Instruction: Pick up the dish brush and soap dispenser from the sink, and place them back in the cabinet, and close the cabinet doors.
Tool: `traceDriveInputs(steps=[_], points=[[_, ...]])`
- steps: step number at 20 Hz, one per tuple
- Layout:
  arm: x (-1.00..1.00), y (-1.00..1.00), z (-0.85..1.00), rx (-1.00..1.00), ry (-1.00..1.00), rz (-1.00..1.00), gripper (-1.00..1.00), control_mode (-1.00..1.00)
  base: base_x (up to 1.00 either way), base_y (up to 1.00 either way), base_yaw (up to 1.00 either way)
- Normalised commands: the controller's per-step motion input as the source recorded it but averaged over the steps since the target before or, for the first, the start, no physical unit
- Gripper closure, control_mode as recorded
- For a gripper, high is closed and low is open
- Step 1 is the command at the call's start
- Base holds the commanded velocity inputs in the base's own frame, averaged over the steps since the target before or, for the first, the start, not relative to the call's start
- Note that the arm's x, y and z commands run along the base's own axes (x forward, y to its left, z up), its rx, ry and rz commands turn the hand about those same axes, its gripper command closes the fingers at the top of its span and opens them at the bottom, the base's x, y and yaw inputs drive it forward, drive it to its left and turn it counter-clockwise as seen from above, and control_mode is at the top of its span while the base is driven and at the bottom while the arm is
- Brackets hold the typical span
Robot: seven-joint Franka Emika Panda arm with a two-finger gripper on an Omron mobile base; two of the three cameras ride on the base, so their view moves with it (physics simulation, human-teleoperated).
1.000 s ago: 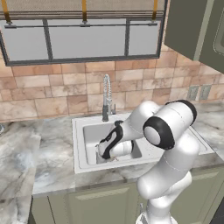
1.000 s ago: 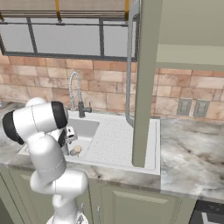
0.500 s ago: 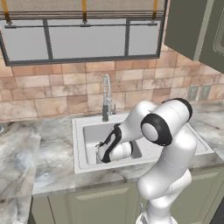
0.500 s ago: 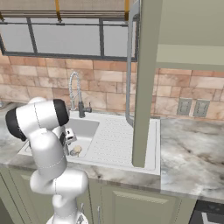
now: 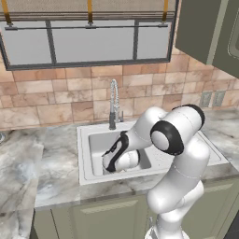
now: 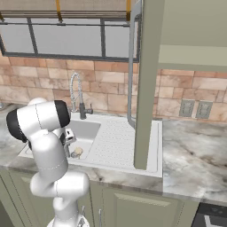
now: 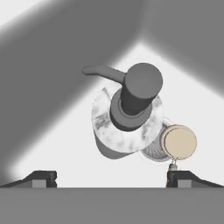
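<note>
Fingers point(image 7: 111, 178) spread wide, empty, poised above the soap dispenser point(image 7: 127, 113). Dispenser upright on the floor of the sink point(image 5: 91, 140) basin, pump top uppermost. Dish brush point(image 7: 178, 141) just beside it, round tan head facing up, possibly touching.

From my screen the soap dispenser point(image 7: 127, 124) has a marbled grey-white body with a smooth stone-like look, and its pump top point(image 7: 139, 87) is matt dark plastic. Just beside the dispenser, the dish brush point(image 7: 178, 141) shows a flat, matt beige head. The sink point(image 5: 88, 156) reads as smooth matt white, its basin floor pale and unmarked, with a ribbed drainboard point(image 6: 117, 139). Behind the basin, the faucet point(image 5: 114, 100) is shiny chrome with a coiled spring neck. The worktop point(image 5: 51, 179) around the sink is polished veined marble. Above it, the wall point(image 5: 60, 100) is rough-looking tan stone tile. The cabinet point(image 6: 148, 84) door has a satin olive paint finish.
</note>
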Motion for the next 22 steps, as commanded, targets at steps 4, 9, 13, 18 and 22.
traceDriveInputs(steps=[4,9,13,18,22], points=[[0.0,0.0,0.0,0.0,0.0,0.09,-1.0,-1.0,0.0,0.0,0.0],[0.0,0.0,0.0,0.0,0.0,0.1,-1.0,-1.0,0.0,0.0,0.0],[0.0,0.0,0.0,0.0,0.0,0.07,-1.0,-1.0,0.0,0.0,0.0],[0.0,0.0,-0.05,0.0,0.0,0.03,-1.0,-1.0,0.0,0.0,0.0],[0.0,0.0,-0.05,0.0,-0.04,0.0,-1.0,-1.0,0.0,0.0,0.0]])
